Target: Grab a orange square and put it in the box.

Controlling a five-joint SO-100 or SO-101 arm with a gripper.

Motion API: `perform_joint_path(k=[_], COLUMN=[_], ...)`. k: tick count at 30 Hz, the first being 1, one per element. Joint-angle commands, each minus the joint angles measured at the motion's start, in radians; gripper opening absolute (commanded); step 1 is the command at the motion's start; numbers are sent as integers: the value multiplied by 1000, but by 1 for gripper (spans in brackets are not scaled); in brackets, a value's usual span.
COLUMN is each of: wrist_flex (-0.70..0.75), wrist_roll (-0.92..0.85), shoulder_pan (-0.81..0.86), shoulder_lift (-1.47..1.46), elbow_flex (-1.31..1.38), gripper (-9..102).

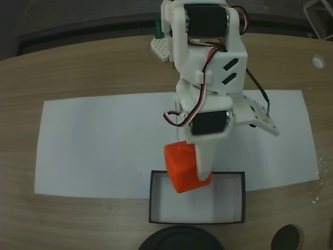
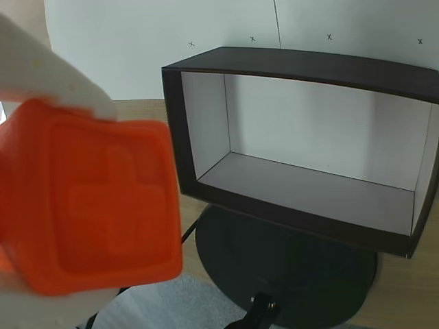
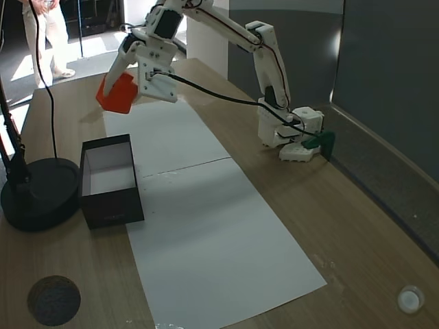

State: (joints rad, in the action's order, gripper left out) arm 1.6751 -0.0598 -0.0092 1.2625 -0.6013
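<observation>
Claw (image 3: 118,88) clamped on orange square (image 3: 116,94), raised clear of tabletop (image 3: 357,226) at upper left of a fixed view. Box (image 1: 196,219) at lower centre of a fixed view, on white paper sheet (image 1: 104,146); cube (image 1: 184,167) overlapping its upper-left rim.

Lab or office room: wooden table (image 3: 370,226) with white paper sheet (image 3: 206,219), camera stand base (image 3: 38,195), person's legs (image 3: 48,34) standing behind.

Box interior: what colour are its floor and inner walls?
Pale white-grey inside the box, with black outer walls; clearest in the wrist view.
</observation>
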Motion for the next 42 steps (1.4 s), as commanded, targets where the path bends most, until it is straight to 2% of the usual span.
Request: perform_joint_path(k=[1,8,10,14,16,21,25,27,33,36,42], wrist_flex=[-20,-29,-26,-8,17,52,57,58,57,54,-14], wrist_roll=[12,-17,-28,-37,-37,-29,-29,-37,-29,-40,-137], shoulder_pan=[0,-9,-11,-8,-6,-3,-2,-9,-25,-21,-18], shoulder_lift=[-43,-166,-181,-190,-179,-97,91,216,643,885,1401], elbow_flex=[21,26,26,17,25,57,49,44,-218,-420,-865], gripper=[8,10,15,37,41,31,11,5,4,0,0])
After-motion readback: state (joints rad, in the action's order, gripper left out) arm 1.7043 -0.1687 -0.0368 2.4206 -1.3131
